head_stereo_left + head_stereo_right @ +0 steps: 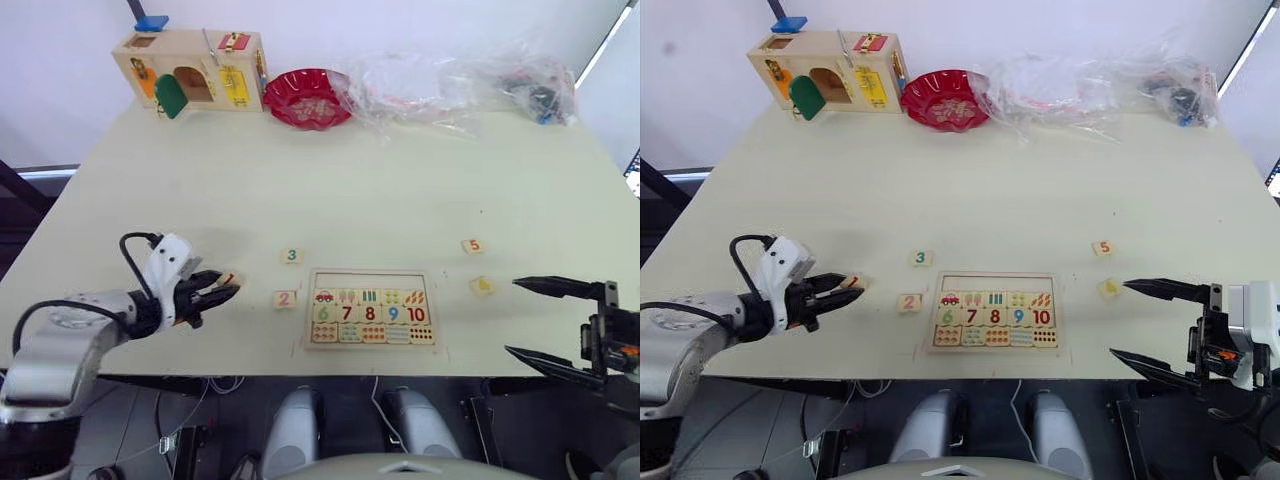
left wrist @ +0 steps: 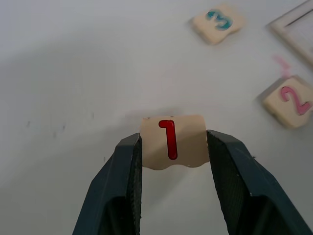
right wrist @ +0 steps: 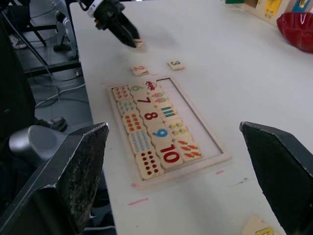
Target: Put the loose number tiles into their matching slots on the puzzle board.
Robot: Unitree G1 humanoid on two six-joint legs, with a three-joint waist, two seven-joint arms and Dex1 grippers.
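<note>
Pale wood made up the puzzle board (image 1: 370, 309), which lay near the table's (image 1: 380, 190) front edge at the centre of the head view. Its lower rows were filled: pictures, then 6 to 10, then dots. The matching slots (image 1: 369, 281), one long recess along the far edge, were bare.

At about nine o'clock from the board, the left gripper (image 1: 222, 291) pinched tile 1 (image 2: 172, 141) between its two black fingers (image 2: 123, 183), one on each side edge, the red digit facing up and the tile low over or resting on the table; I could not tell which. At four o'clock from the board, the right gripper (image 1: 1140, 322) hung spread wide, with nothing between its fingers.

Tile 2 (image 1: 285, 298) lay just beside the board at nine o'clock, tile 3 (image 1: 291, 256) a little farther at ten o'clock. A yellow-marked tile (image 1: 481, 286), probably 4, sat near the board at two o'clock, tile 5 (image 1: 473, 245) beyond it.

To do this step well, I judged the left arm should lift tile 1 clear, carry it over tile 2 without brushing it, keep it level with the digit upright, and lower it into the slot at the board's left end, above the 6, letting go only once it sat flat.

Farther off, at the back edge, stood a wooden latch box (image 1: 195, 68), a red bowl (image 1: 308, 97) and crumpled plastic bags (image 1: 450, 80).
</note>
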